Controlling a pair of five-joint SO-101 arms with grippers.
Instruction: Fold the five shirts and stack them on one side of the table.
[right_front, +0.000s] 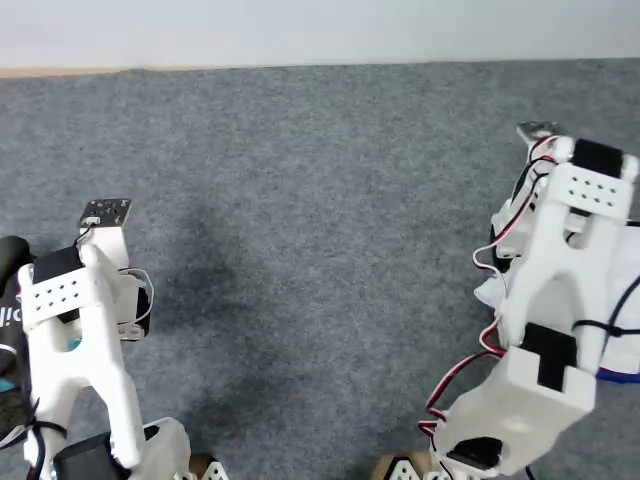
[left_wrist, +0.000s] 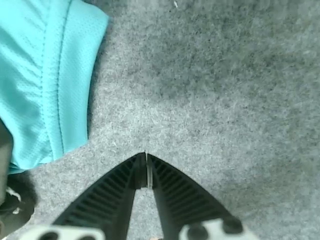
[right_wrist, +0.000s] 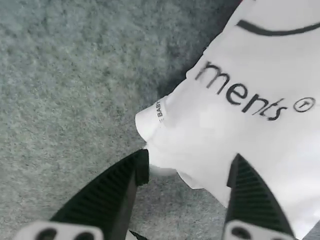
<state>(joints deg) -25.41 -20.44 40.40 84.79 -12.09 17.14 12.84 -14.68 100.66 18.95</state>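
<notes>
On the left side of the grey table (right_front: 320, 200), the left gripper (left_wrist: 146, 161) has its jaws pressed together and holds nothing; a turquoise shirt (left_wrist: 45, 75) lies just beside it. At the right side, the right gripper (right_wrist: 190, 160) stands wide open over the edge of a white shirt (right_wrist: 240, 100) with black letters, whose corner lies between the jaws, not clamped.

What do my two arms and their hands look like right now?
The left arm and right arm are white plastic with black motor blocks and hole-dotted plates. Red, white and black wires loop along the right arm. The left hand and right hand have black ribbed fingers.
</notes>
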